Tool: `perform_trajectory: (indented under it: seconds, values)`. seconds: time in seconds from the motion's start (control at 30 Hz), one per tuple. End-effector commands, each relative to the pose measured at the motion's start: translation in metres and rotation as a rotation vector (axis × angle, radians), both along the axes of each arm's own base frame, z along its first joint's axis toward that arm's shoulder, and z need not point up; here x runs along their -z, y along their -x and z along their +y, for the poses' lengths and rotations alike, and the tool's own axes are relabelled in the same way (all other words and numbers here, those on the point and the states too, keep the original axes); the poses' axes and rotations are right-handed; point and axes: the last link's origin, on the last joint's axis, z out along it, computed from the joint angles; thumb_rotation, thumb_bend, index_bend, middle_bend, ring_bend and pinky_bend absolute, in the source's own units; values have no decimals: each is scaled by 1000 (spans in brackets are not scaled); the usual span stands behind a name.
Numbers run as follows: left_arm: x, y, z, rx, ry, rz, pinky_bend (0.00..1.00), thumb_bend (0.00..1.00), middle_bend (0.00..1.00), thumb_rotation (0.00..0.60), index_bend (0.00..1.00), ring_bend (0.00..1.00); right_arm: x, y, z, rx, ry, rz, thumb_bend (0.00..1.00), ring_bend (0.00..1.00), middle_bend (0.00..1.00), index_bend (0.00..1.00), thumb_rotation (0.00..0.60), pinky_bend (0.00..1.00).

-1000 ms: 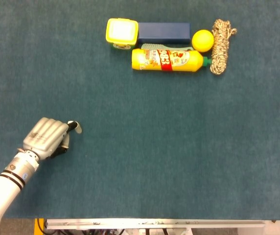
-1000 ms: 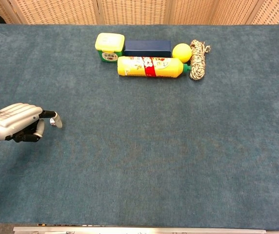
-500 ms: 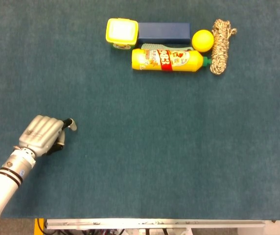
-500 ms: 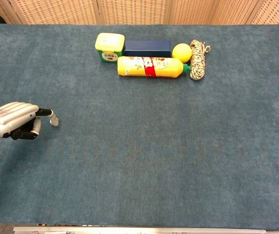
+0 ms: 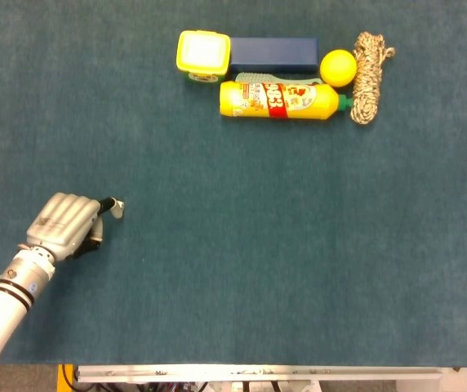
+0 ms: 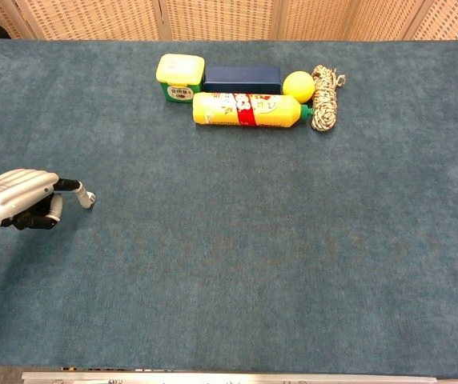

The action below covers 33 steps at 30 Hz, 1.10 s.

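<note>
**A:** What has changed in the last second?

**B:** The left robot hand (image 5: 64,224) has drawn back toward the near left corner of the blue-green surface (image 5: 299,261). In both views it now sits a little further left than it did a second ago. Nothing else has shifted. It reads as a retreat: the hand is pulling away from the objects rather than closing in on any of them.

**A:** How is the hand set?

**B:** Its fingers are curled in, knuckles up, with one finger poking out to the right. It holds nothing. The right robot hand shows in neither view.

**A:** Where do the objects lie?

**B:** All sit in a tight cluster well apart from the hand, far up and to its right. The nearest is a yellow-lidded tub (image 5: 203,54). Just right of the tub is a dark blue box (image 5: 273,54). In front of the box lies a yellow bottle (image 5: 278,100) on its side, green cap pointing right. Right of the box is a yellow ball (image 5: 338,67), and beyond the ball a coiled rope (image 5: 369,65).
</note>
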Motion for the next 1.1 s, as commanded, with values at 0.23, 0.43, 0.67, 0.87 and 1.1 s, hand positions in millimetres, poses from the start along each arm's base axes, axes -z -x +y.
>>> perform_trajectory:
  seconds: [0.23,0.43,0.67,0.87,1.1]
  values:
    - [-1,2,2,-3,-13,2,929,1000,1000,600,344,939,1,0,0,1,-5,1,517,250,401,357,600,512]
    - [-2,2,4,9,-32,11,929,1000,1000,600,343,939,1,0,0,1,-6,2,518,249,401,357,600,512]
    - [-3,1,9,23,-60,33,929,1000,1000,600,343,939,1,0,0,2,-8,2,518,249,401,357,600,512]
    - [-3,-2,12,32,-75,37,929,1000,1000,600,342,940,1,0,-1,3,-8,3,518,249,401,357,600,512]
    - [-1,-9,15,50,-80,28,929,1000,1000,600,333,940,1,0,-1,5,-9,3,518,249,401,357,600,512]
